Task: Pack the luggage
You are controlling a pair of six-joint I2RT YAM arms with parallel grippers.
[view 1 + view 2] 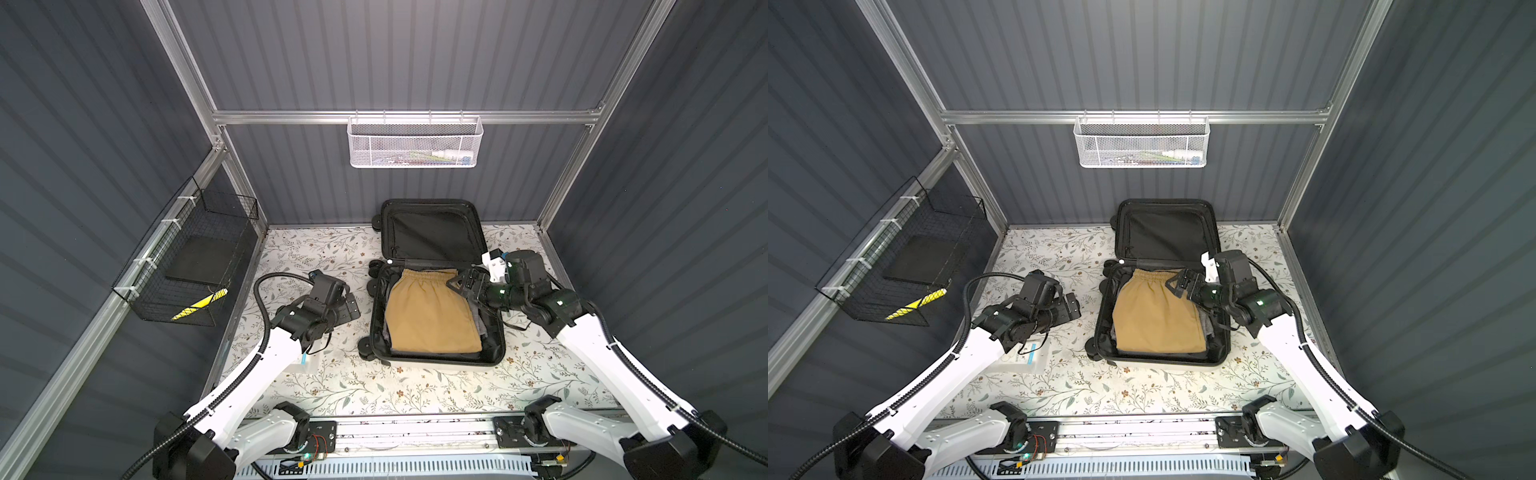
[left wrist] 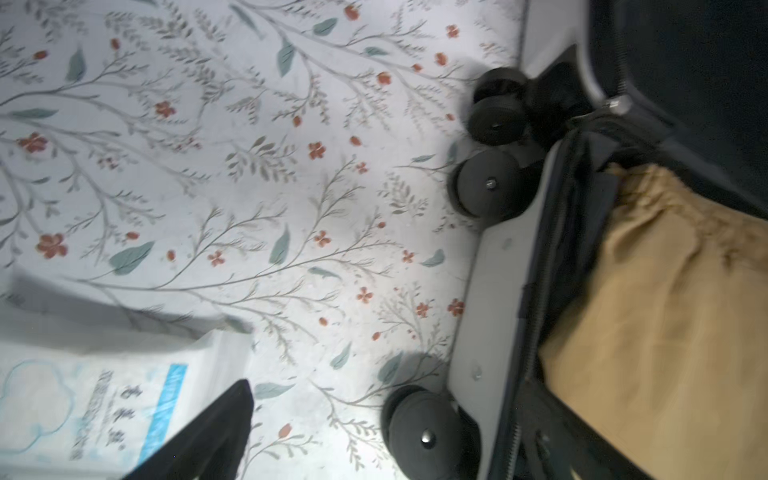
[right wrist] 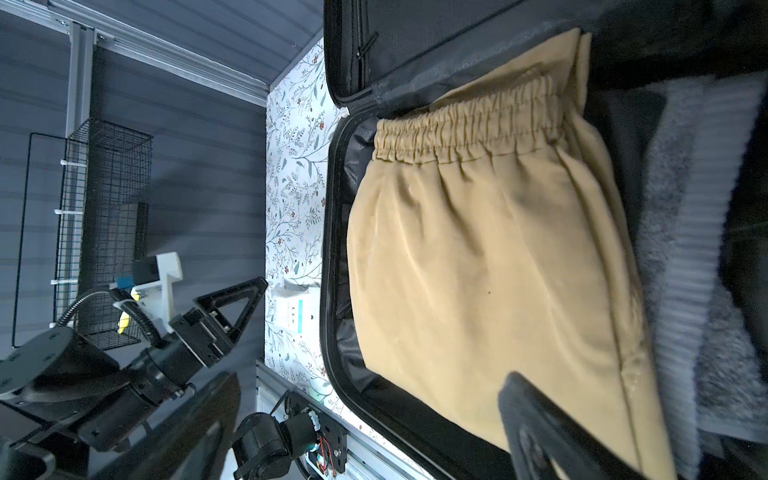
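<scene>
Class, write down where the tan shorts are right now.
In both top views the tan shorts lie in the near half of the open luggage, atop grey clothing, right gripper over their waistband.

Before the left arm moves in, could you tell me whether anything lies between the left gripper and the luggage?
Nothing visible does: only bare table cover lies between the left gripper and the wheeled side of the luggage. The white packet lies off that line.

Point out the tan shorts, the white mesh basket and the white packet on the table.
tan shorts [image 1: 432, 316]: a top view, middle of the fabric.
white mesh basket [image 1: 382, 139]: a top view, front wall.
white packet [image 2: 83, 399]: left wrist view, printed face.
</scene>
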